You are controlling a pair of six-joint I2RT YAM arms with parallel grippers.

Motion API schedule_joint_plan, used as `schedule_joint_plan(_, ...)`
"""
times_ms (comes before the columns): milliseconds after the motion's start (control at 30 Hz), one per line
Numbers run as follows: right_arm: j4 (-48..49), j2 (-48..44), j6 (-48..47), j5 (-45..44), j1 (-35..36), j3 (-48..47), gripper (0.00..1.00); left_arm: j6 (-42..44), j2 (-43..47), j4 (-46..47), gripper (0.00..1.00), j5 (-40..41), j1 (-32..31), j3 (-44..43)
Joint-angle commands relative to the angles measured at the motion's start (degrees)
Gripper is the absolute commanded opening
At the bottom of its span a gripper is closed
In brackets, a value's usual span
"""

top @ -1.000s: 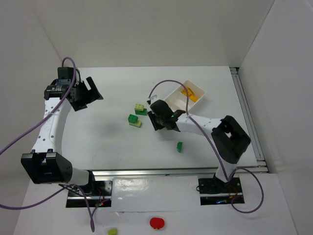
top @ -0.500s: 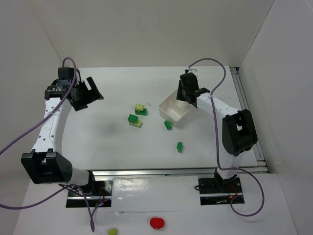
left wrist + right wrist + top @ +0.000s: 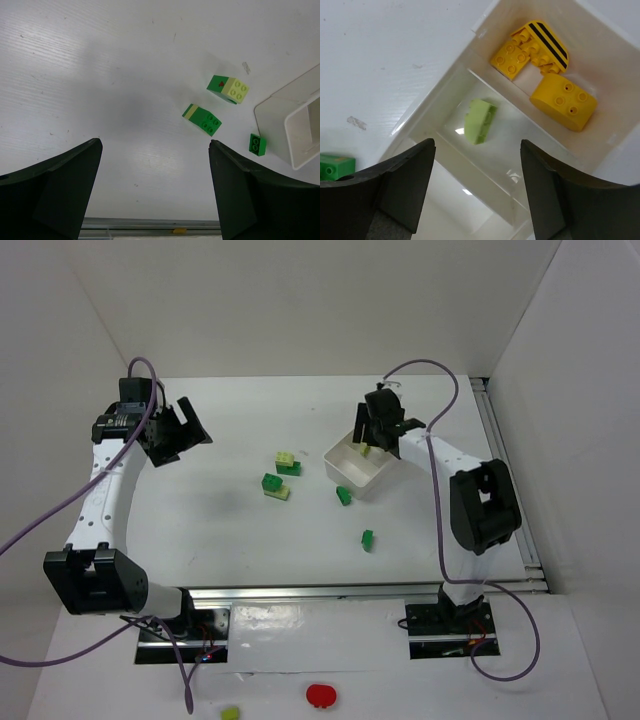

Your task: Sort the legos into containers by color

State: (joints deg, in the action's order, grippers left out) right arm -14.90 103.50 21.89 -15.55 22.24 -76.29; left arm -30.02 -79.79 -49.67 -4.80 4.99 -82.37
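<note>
**Arm pose.** The right arm (image 3: 440, 455) reaches out over the tray (image 3: 355, 475). The right pincer (image 3: 476, 150) points down above the middle compartment, with its jaws spread and gripping nothing. The left arm (image 3: 100, 490) extends along the left side of the tabletop (image 3: 240, 540). The left pincer (image 3: 155, 150) hangs over the far-left area, with its jaws spread and gripping nothing.

**Count, in the tray.**
- Three orange-yellow bricks (image 3: 563, 101) are in the end compartment; one has black stripes.
- One pale lime brick (image 3: 480, 120) lies on the floor of the middle compartment.

**Count, on the tabletop.**
- Two two-colour stacks (image 3: 228, 89), each dark green joined to pale lime, lie near each other at centre.
- One dark green brick (image 3: 257, 144) lies just beside the tray's near corner.
- One green brick (image 3: 367, 539) lies apart from the others, nearer the front edge.

**Clearances.** The tray sits at an angle just right of the table's centre, well clear of the side rail (image 3: 508, 480). Bare tabletop lies between the left pincer and the stacks. The white walls (image 3: 300, 300) close off the left, far and right sides.
</note>
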Motion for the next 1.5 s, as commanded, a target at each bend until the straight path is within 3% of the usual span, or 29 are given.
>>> schedule_joint_plan(0, 1.1, -5.0, -1.4, -4.2, 1.4, 0.4, 0.76, 0.6, -0.2, 1.0, 0.97, -0.6, -0.2, -1.8)
schedule_joint_plan(133, 1.8, -10.2, -2.5, -4.2, 3.5, 6.5, 0.61, 0.6, -0.7, 1.0, 0.97, -1.1, -0.2, -1.8)
schedule_joint_plan(233, 1.3, -16.9, -3.1, -5.4, 7.2, 11.2, 0.61, 1.1, -0.7, 1.0, 0.97, -1.1, -0.2, -1.8)
schedule_joint_plan(433, -8.4, -33.5, 8.0, -9.6, 14.0, 23.6, 0.79, 1.1, -0.7, 1.0, 0.97, -0.6, -0.2, -1.8)
schedule_joint_plan(567, -13.6, -39.6, 17.0, -9.0, 17.9, 30.7, 0.86, 1.1, -1.2, 1.0, 0.97, -1.1, -0.2, -1.3)
schedule_joint_plan(800, -10.3, -36.8, 23.9, -4.8, 21.8, 39.5, 0.85, 1.1, -1.2, 1.5, 0.97, -1.1, -0.2, -0.8)
schedule_joint_plan(1033, -4.3, -30.6, 22.5, -0.7, 21.8, 42.4, 0.73, 1.6, -0.6, 1.5, 0.97, -1.1, -0.2, -0.8)
schedule_joint_plan(1133, -3.6, -28.4, 21.9, -0.7, 22.3, 42.4, 0.60, 1.6, -0.6, 1.5, 0.97, -1.1, -0.2, -0.2)
schedule_joint_plan(1333, -7.7, -28.7, 21.9, -4.5, 23.9, 38.4, 0.19, 1.6, -0.6, 1.5, 0.97, -1.1, -0.2, -0.2)
schedule_joint_plan(1467, -14.9, -33.4, 19.4, -10.0, 23.9, 29.5, 0.17, 1.6, -0.6, 1.5, 0.97, -1.1, -0.2, -0.2)
